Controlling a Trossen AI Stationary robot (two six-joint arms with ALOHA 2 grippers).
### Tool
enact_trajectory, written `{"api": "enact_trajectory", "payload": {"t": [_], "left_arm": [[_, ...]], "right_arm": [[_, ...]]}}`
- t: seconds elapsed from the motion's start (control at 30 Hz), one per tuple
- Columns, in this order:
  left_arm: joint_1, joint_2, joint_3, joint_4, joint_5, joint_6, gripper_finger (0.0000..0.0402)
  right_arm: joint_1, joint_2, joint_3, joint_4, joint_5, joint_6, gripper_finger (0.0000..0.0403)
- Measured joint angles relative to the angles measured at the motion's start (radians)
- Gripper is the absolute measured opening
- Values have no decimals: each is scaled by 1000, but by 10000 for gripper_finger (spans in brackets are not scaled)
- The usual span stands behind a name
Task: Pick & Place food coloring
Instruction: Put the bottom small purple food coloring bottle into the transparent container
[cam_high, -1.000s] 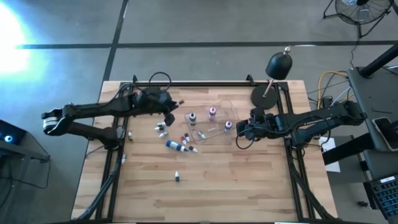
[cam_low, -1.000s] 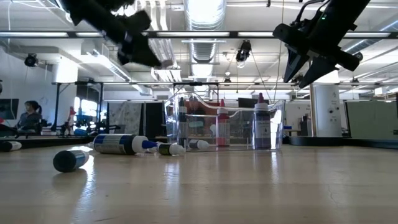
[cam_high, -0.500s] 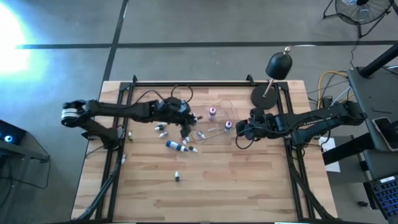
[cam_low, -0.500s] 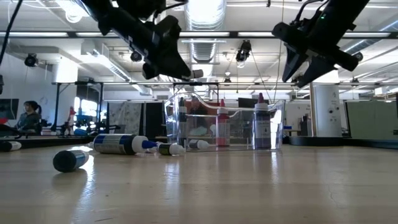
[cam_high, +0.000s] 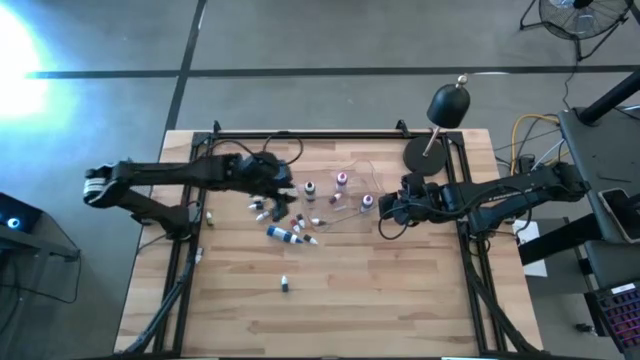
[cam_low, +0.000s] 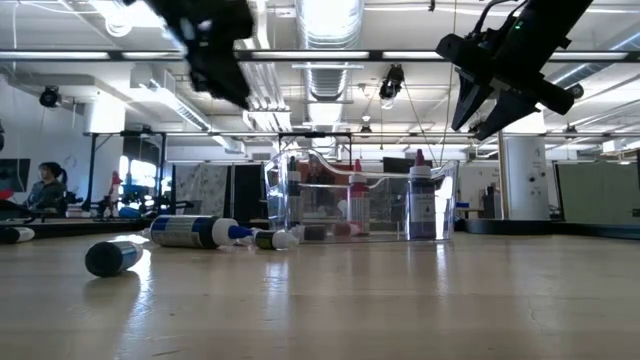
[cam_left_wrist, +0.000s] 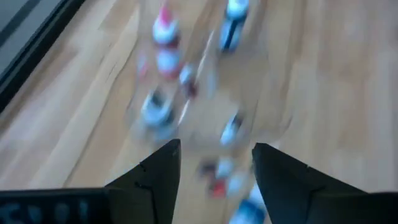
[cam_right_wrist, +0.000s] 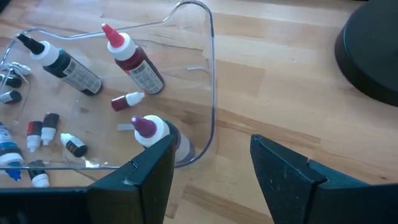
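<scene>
Several tiny food coloring bottles (cam_high: 297, 222) lie loose on the wooden table, left of and in front of a clear plastic tray (cam_right_wrist: 210, 74). Three larger bottles stand upright in the tray: dark-capped (cam_right_wrist: 62, 65), red-capped (cam_right_wrist: 134, 62) and purple-capped (cam_right_wrist: 152, 132). A small red bottle (cam_right_wrist: 127, 99) lies on the tray floor. My left gripper (cam_high: 283, 192) hangs open and empty above the loose bottles, just left of the tray; its wrist view is blurred. My right gripper (cam_right_wrist: 211, 143) stands open and empty above the tray's right end.
A black dome-headed lamp on a round base (cam_high: 425, 152) stands at the far right, just behind my right arm. A larger blue bottle (cam_high: 283, 234) lies in front of the tray, and one tiny bottle (cam_high: 286, 285) lies alone toward the near edge. The near half of the table is bare wood.
My left gripper carried a tiny bottle rightward from the loose bottles to over the tray's left part and let it go. It then drew back left and up. A small bottle now lies on the tray floor where there was none before.
</scene>
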Motion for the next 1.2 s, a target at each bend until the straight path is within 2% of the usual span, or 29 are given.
{"api": "enact_trajectory", "payload": {"t": [0.2, 0.3, 0.37, 0.43, 0.5, 0.73, 0.97, 1.2], "left_arm": [[15, -114, -23, -514, -191, -84, 173], [35, -100, -28, -742, -217, -223, 173], [43, -83, -47, -810, -214, -355, 173], [43, -61, -75, -829, -203, -460, 173], [39, -43, -113, -818, -175, -484, 174], [-33, 31, -260, -819, 172, -418, 174], [-206, 121, -257, -804, 190, -376, 169], [-313, 252, -266, -785, 355, -474, 169]], "right_arm": [[-1, 0, 0, 0, 1, -24, 203], [-1, 0, 0, 0, 8, -30, 203], [-1, 0, -3, 1, 9, -31, 203], [-1, 0, -7, 1, 10, -31, 203], [-1, 0, -10, 1, 11, -31, 203], [0, 0, -15, 2, 10, -30, 203], [0, 0, -27, 2, 7, -27, 203], [0, 0, -49, 26, 6, -20, 203]]}}
